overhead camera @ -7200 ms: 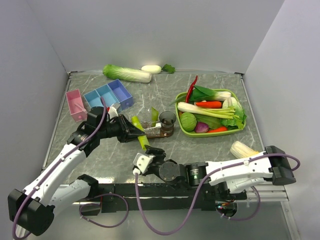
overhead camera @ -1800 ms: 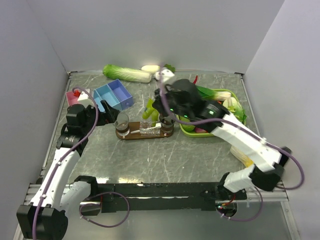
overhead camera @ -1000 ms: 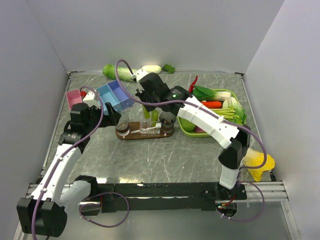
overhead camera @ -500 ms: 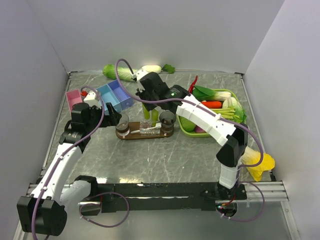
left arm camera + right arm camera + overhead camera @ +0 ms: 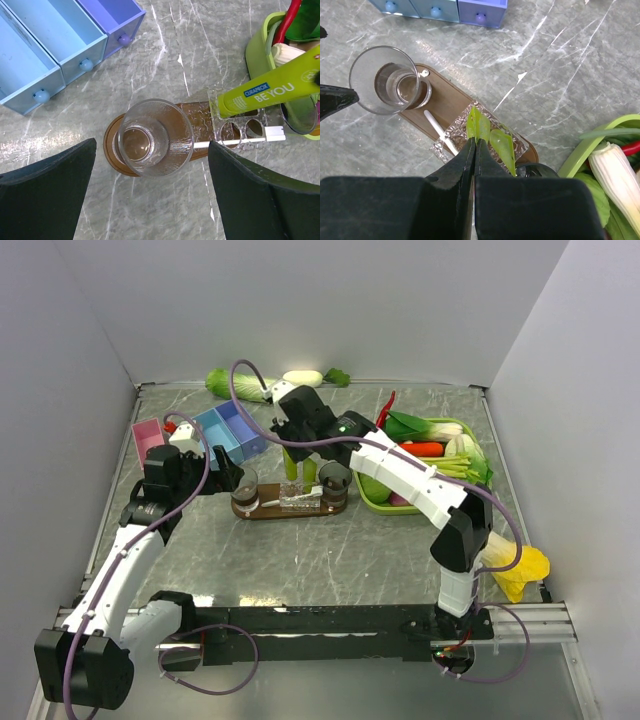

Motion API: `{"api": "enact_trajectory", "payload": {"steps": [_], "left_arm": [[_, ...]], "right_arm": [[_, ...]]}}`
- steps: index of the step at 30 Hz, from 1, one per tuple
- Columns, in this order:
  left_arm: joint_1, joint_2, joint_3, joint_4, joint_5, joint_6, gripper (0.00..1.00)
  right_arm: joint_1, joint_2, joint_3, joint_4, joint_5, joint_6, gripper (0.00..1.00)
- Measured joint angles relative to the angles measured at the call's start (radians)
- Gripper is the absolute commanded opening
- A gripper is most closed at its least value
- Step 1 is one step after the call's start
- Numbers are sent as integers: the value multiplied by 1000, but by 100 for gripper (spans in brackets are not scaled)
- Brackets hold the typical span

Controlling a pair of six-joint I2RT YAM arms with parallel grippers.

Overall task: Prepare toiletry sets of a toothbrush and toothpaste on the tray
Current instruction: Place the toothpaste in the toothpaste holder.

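A: Worktop [image 5: 300, 570], then the tray [image 5: 447, 102] on it. What goes wrong from here?

B: Left fingers [image 5: 55, 180] are spread wide and hold nothing. They straddle the tumbler [image 5: 155, 137] at the tray's left end, clear of the glass. A careless close or swing there likely tips it or skids the tray.

A: Right side?

B: Right fingers [image 5: 471, 150] are pinched shut on the flat end of a toothpaste [image 5: 477, 122]. It leans over the clear holder [image 5: 250, 125] at the tray's middle. Can't tell if the cap is seated in a hole. Let go early and I'd guess it flops off the tray, or knocks the second tube [image 5: 502, 147] just beside it.

A: Toothbrush [image 5: 240, 140]?

B: Lying across the clear holder, from near the left tumbler to the holder's right end. A dragged tube could roll it off.

A: Counts, fast.

B: One tray. Two tumblers, the other [image 5: 333, 478] at the tray's right end. One holder. Two toothpastes. One toothbrush, no spare in view.
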Motion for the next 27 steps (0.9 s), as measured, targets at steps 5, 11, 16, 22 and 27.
{"api": "enact_trajectory", "payload": {"steps": [5, 11, 16, 22, 27], "left_arm": [[-1, 1, 0, 0, 0, 0, 97], [-1, 7, 0, 0, 7, 3, 97], [-1, 7, 0, 0, 7, 4, 97], [-1, 7, 0, 0, 8, 4, 97], [-1, 7, 0, 0, 8, 6, 97]], "right_arm": [[0, 8, -24, 17, -2, 0, 0], [-2, 12, -54, 42, -6, 0, 0], [-3, 17, -67, 58, -9, 0, 0], [-5, 46, -69, 62, -10, 0, 0], [-7, 70, -80, 72, -16, 0, 0]]}}
